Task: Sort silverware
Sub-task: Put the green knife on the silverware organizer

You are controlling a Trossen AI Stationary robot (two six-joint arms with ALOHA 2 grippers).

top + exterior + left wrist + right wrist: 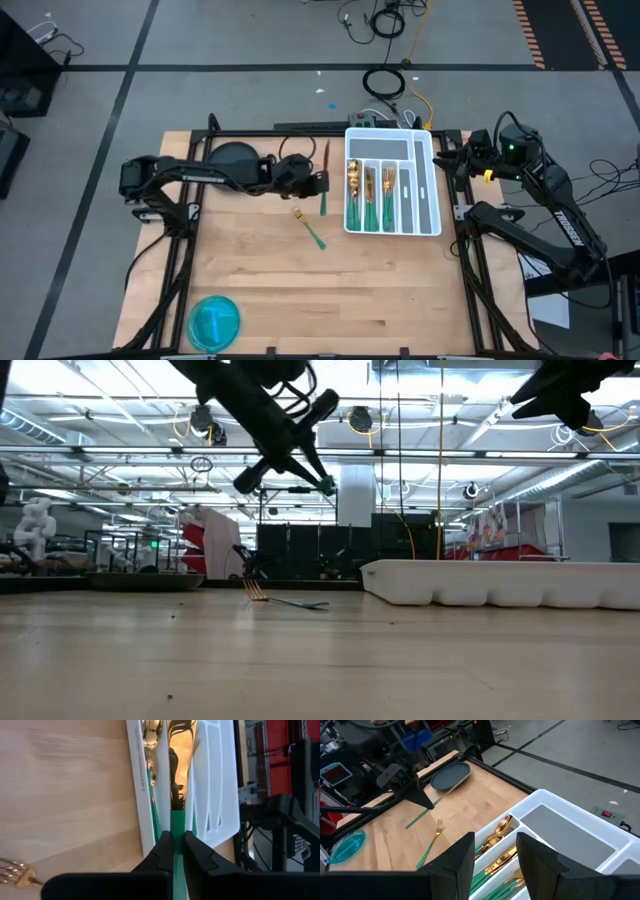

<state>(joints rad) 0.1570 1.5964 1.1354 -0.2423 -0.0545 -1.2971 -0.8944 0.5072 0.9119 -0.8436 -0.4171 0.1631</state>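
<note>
Two tools hang above the wooden tabletop (330, 290). The left tool (322, 184), raised over the middle of the far half, is clamped on the green handle of a gold-bladed knife (325, 180), which juts past the fingers (165, 852) on both ends, just short of the white compartmented tray (428, 190). One fork (311, 227) lies flat on the tabletop just nearer than that tool, gold tines toward the far edge, touching nothing. More gold-and-green silverware (370, 195) lies sorted in the tray's long compartments by the far right corner. The right tool (495, 855) hovers beyond the tray's right side, jaws partly apart and empty. A dark round plate (232, 156) sits near the far edge, a blue dish (214, 322) by the near left corner.
</note>
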